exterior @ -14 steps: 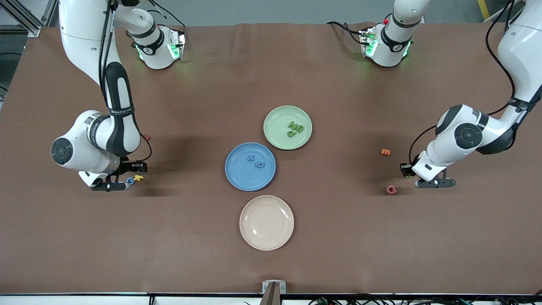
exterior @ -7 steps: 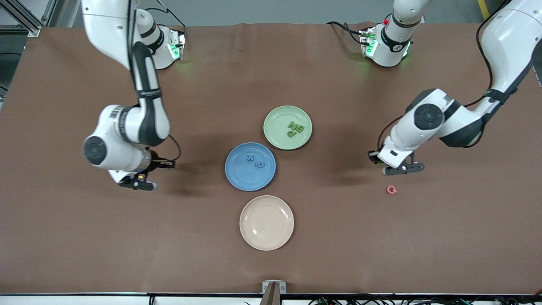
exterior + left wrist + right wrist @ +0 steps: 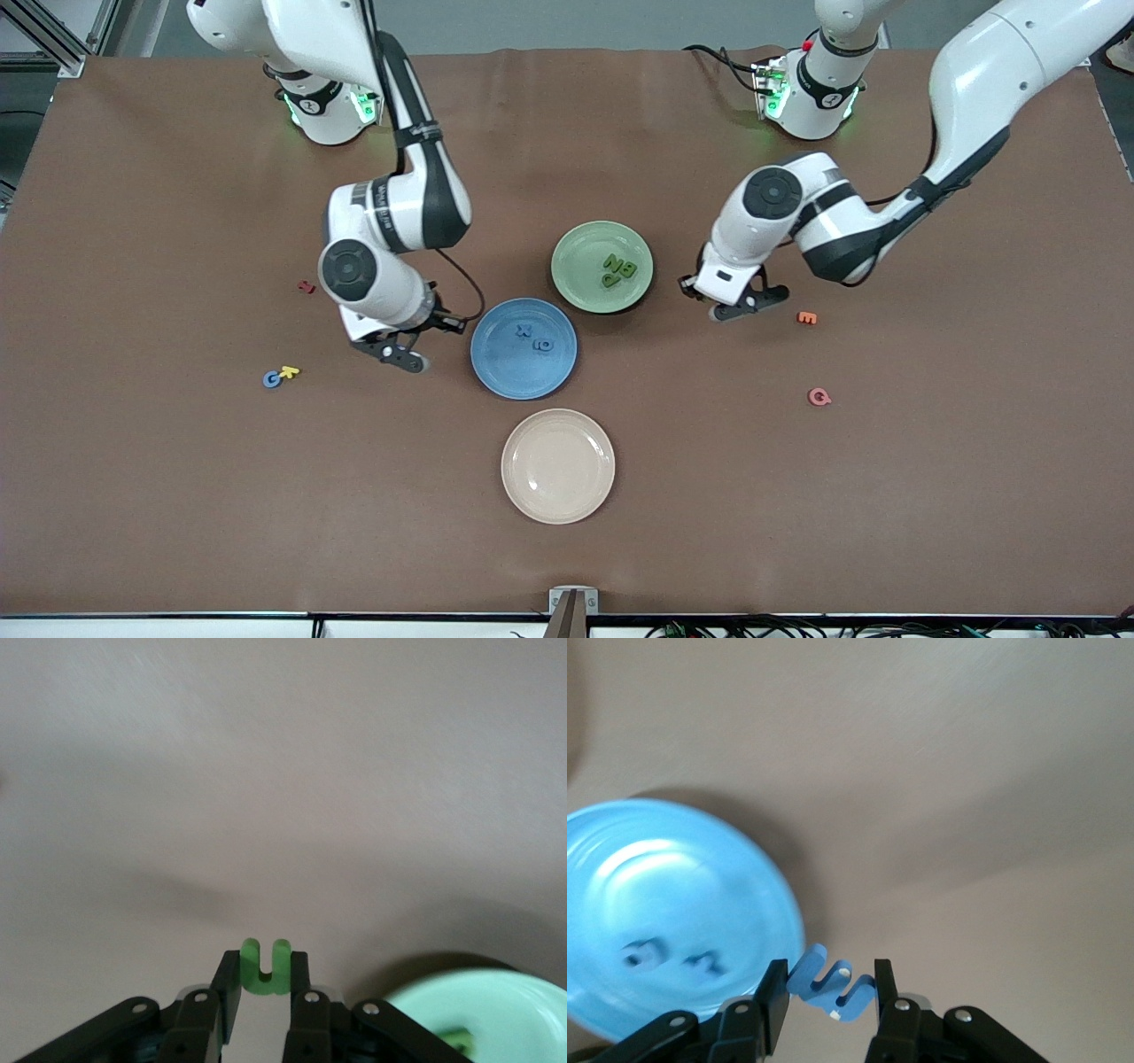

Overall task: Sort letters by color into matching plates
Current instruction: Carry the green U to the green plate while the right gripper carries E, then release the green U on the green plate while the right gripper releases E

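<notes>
Between the left gripper's [image 3: 264, 992] fingers sits a green letter U [image 3: 266, 967], pinched upright over bare table just beside the light green plate [image 3: 578, 246], which already holds three green letters [image 3: 617, 268]. Over the table beside the blue plate [image 3: 496, 363], the right gripper [image 3: 829, 1003] clamps a blue letter [image 3: 830, 986]; two blue letters [image 3: 534, 338] lie in that plate. Toward the right arm's end, a blue G [image 3: 272, 379] touches a yellow letter [image 3: 290, 371]. Nearest the front camera lies the cream plate [image 3: 558, 466].
</notes>
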Robot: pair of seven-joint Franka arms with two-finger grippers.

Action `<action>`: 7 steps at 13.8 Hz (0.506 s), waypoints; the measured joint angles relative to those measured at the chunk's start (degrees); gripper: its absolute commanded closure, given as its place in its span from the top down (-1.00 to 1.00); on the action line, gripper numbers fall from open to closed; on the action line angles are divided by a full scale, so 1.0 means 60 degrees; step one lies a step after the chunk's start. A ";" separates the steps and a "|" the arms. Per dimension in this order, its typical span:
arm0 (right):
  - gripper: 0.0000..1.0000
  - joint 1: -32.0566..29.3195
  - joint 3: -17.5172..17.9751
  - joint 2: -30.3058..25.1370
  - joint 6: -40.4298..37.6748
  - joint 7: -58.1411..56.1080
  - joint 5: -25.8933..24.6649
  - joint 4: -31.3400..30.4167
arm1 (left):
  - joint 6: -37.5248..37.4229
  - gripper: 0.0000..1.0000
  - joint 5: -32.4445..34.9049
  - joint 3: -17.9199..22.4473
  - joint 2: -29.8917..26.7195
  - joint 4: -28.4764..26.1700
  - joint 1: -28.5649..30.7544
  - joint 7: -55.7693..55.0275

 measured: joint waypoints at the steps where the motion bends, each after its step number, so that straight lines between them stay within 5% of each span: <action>1: -0.69 -0.0001 0.0169 0.0120 0.0110 0.0330 0.0004 0.0151 | 0.0279 -0.97 -0.0015 0.0003 0.0008 -0.0046 -0.0241 -0.0456; 5: -0.69 -0.0007 0.0543 0.0875 0.0682 0.0865 0.0395 0.0618 | 0.1159 -0.88 -0.0030 0.0122 0.0036 -0.0114 -0.1328 -0.2061; 7: -0.69 -0.0013 0.0555 0.1195 0.0764 0.0966 0.0461 0.0872 | 0.1668 -0.46 -0.0030 0.0582 0.0039 -0.0117 -0.1978 -0.2606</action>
